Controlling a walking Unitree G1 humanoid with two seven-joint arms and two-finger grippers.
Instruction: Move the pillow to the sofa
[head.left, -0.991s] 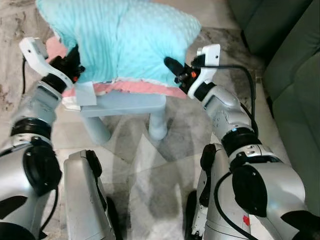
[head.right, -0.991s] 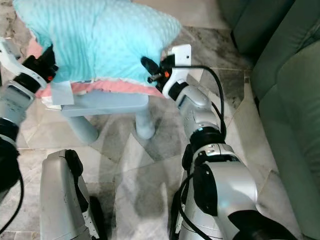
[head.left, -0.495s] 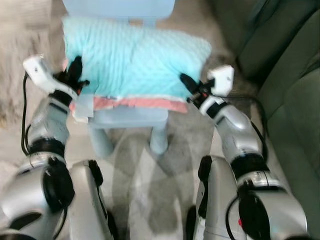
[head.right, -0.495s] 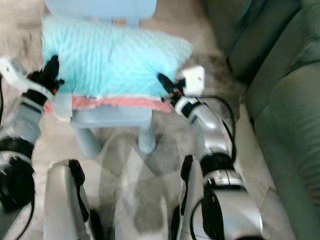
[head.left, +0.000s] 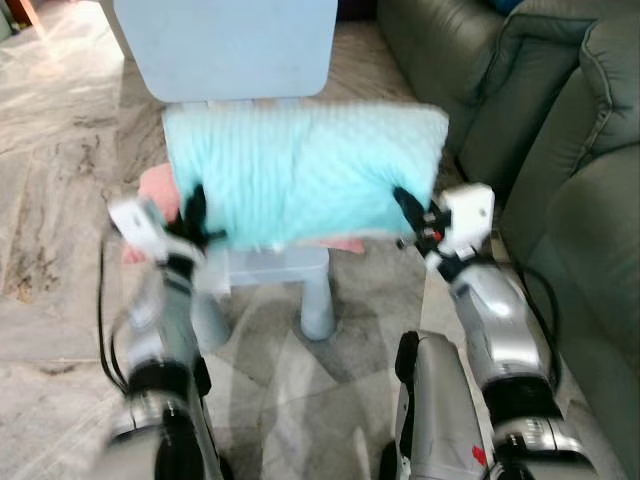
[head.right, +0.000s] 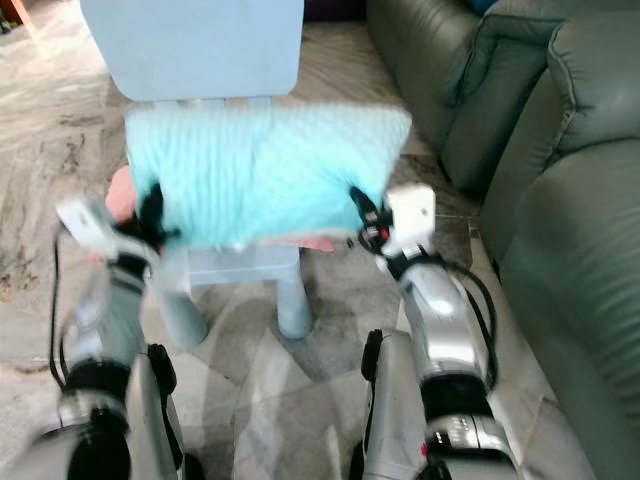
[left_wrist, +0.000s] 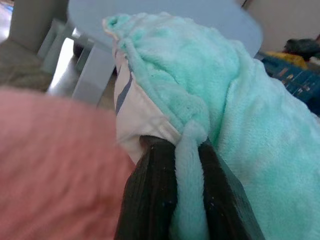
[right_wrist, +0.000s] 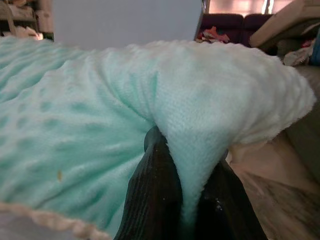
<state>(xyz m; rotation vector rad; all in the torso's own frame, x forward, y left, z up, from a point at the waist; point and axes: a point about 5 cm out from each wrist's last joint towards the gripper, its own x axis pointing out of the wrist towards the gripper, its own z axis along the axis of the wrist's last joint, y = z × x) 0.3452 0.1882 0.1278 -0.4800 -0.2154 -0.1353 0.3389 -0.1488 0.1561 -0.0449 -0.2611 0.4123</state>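
Pillow (head.left: 305, 175), mint green, is hanging between both grippers just in front of the pale blue chair (head.left: 228, 45), its lower edge overlapping the chair seat's front edge. Whether it is clear of the seat or brushing it: cannot tell, head views are blurring.

Left gripper (head.left: 194, 215) is pinching the pillow's left end. Right gripper (head.left: 407, 208) is pinching the right end. In both cases the fingers are narrow, with a fold of fabric between them.

A pink cushion (head.left: 155, 190) is showing beside the left gripper, at the chair seat's left edge.

Sofa (head.left: 560, 150), dark green, is standing to the robot's right, near the chair.

Step in hand, as judged: lifting and repositioning the pillow over the chair seat. To do it well:
- keep both pinches firm and level, since only small folds are held and plush fabric may slip;
- lift clear of the seat and the pink cushion before shifting the pillow;
- move both arms together so the pillow is not stretching or twisting.

View differences: left wrist view is showing the fingers (left_wrist: 150, 200) gripping a thin green ridge beside a white seam panel. Right wrist view is showing a thicker fold between its fingers (right_wrist: 155, 195). The head views are giving the chair and sofa layout.
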